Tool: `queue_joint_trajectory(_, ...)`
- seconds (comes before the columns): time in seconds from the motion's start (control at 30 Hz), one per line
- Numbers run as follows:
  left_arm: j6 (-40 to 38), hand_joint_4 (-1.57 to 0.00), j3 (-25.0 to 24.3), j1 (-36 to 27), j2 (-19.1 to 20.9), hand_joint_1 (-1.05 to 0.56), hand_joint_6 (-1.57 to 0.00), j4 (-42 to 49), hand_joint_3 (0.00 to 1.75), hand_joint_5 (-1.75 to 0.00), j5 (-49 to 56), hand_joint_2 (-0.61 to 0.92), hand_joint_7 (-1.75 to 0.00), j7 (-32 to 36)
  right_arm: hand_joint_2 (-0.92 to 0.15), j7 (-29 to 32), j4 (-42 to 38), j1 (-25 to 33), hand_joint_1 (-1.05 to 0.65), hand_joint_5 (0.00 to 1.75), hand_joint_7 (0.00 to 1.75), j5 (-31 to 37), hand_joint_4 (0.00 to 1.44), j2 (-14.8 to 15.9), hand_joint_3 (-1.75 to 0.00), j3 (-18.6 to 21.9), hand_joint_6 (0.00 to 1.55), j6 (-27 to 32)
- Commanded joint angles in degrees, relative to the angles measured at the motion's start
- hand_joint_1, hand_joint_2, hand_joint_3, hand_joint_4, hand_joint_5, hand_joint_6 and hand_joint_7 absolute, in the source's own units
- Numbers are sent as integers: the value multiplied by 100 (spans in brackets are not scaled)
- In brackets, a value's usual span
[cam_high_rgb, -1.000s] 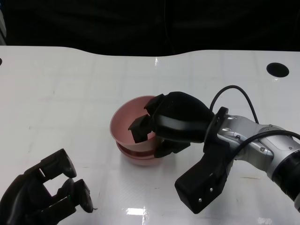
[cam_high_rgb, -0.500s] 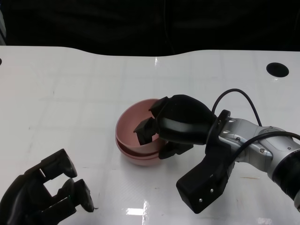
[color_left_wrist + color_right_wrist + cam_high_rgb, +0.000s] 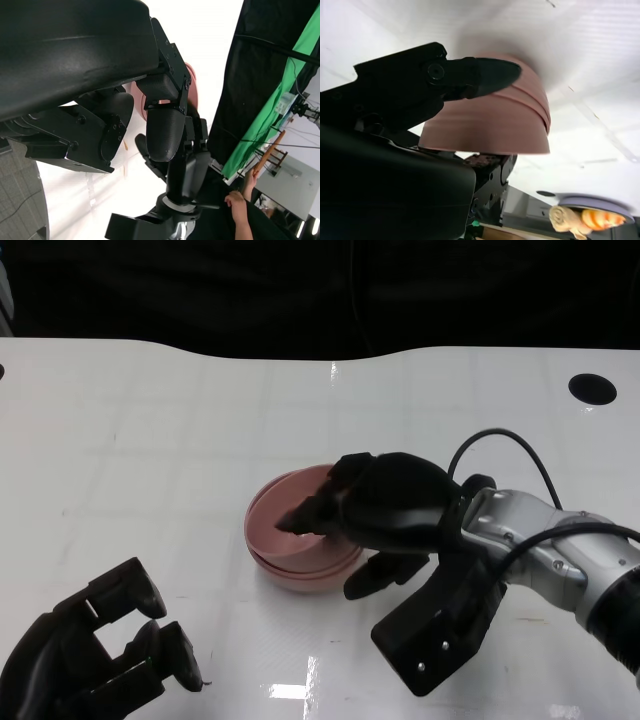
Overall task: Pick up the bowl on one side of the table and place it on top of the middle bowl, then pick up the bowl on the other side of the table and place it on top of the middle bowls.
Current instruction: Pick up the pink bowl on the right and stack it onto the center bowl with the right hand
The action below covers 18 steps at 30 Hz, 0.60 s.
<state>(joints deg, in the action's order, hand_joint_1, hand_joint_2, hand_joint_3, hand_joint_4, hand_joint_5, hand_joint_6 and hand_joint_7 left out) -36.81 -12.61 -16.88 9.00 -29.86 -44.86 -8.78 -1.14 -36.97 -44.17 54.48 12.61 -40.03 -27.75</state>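
As the views stand, the findings are these.

Stack position: the pink bowls (image 3: 300, 545) sit nested at the centre of the white counter (image 3: 150, 440), mouths up, the lowest resting flat on the surface.

Top bowl: the uppermost pink bowl (image 3: 285, 508) lies inside the stack with its rim slightly proud of the one beneath; it appears tilted, not yet level.

Right hand: the right hand (image 3: 385, 515) comes in from about 4 o'clock of the stack and is letting go of the top bowl's near-right rim, with fingertips (image 3: 300, 518) dipping inside and the thumb side (image 3: 385, 575) outside the wall. The right wrist view shows one dark fingertip (image 3: 492, 75) laid against the bowl wall (image 3: 490, 125).

Left hand: the left hand (image 3: 95, 655) is at about 8 o'clock of the stack, well apart from it, fingers loosely apart, holding nothing.

Handling, judged: the bowls look like thin rigid plastic, light and smooth; a rim pinch is the sensible hold, though the glossy wall could slip or drag the lower bowls when released.

Orientation: no long axis, being round; the top bowl's opening faces up at a tilt, the axis of symmetry off vertical.

Bystander: a person's hand (image 3: 235, 200) shows beyond the counter in the left wrist view.

Task status, judged: the stack appears complete, with release of the rim under way.
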Motion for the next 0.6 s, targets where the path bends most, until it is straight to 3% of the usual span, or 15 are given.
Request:
queue_joint_trajectory(0.03, 46, -83, -8, -39, 38, 7, -73, -23, 137, -175, 37, 74, -175, -16, -92, 18, 57, 82, -105, 0, 0, 78, 0, 92, -76, -69, 0, 130)
queue_joint_trajectory(0.6, 99, -84, 4, 0, 56, 7, -74, 76, 137, -175, 126, 74, -175, -56, -92, -27, 164, 128, -105, 0, 0, 219, 0, 205, -84, -198, 0, 359)
